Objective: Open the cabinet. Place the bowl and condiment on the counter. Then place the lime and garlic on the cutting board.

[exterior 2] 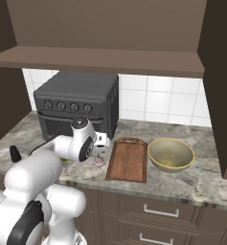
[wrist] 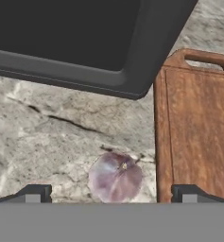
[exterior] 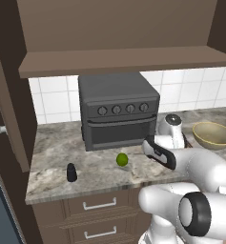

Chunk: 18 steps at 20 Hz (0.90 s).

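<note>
- My gripper (wrist: 111,194) hangs low over the counter (wrist: 47,142) with its jaws spread wide, nothing between them but air; I see one dark fingertip (wrist: 35,193) at each side of the hand view.
- The garlic (wrist: 116,177) lies on the stone right under the gripper, between the two tips and touching neither. In the right base view it shows as a small pinkish lump (exterior 2: 99,161) just below the hand.
- The cutting board (exterior 2: 129,159) lies flat on the counter just beside the garlic, handle end toward the wall. It's bare.
- The bowl (exterior 2: 171,154) sits upright on the counter past the board's far side, close to it; can't tell if they touch.
- The lime (exterior: 122,159) is on the counter in front of the toaster oven (exterior: 117,109), apart from it.
- The condiment shaker (exterior: 71,172) stands upright near the counter's front edge, well apart from the lime, at the far end from the bowl.
- The cabinet (exterior 2: 105,33) above is open. I see its inside shelf (exterior: 128,62) and a door (exterior 2: 219,81) swung out at the side.
- The toaster oven stands against the tiled wall (exterior 2: 158,103), its front edge close above the garlic in the hand view.
- Drawers (exterior: 97,206) with short silver handles run below the counter.
</note>
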### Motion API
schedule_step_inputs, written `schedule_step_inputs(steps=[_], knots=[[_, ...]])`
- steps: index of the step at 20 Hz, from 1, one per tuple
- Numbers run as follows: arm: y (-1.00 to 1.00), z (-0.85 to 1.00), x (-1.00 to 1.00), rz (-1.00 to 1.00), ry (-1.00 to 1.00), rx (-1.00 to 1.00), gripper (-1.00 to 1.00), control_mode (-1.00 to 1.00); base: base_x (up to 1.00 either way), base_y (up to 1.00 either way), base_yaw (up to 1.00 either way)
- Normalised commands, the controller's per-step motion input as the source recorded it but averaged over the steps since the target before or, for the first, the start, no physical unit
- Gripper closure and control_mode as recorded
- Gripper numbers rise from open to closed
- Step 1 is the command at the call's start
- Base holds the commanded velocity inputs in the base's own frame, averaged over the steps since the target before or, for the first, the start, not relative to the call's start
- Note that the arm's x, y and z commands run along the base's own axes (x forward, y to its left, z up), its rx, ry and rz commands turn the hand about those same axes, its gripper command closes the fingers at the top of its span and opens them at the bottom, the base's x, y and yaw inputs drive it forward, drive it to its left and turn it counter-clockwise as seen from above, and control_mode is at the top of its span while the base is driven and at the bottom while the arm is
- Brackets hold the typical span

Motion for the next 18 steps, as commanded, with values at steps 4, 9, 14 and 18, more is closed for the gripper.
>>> schedule_step_inputs(steps=[4, 9, 14, 18], knots=[[-0.29, -0.14, 0.17, 0.01, -0.02, 0.0, -1.0, -1.0, 0.0, 0.0, 0.0], [0.0, 0.0, 0.0, 0.0, 0.0, 0.0, -1.0, -1.0, 0.0, 0.0, 0.0], [0.0, -0.02, 0.0, 0.0, 0.0, 0.0, -1.0, -1.0, 0.0, 0.0, 0.0], [0.0, -0.08, -0.05, 0.0, 0.0, 0.0, -1.0, -1.0, 0.0, 0.0, 0.0]])
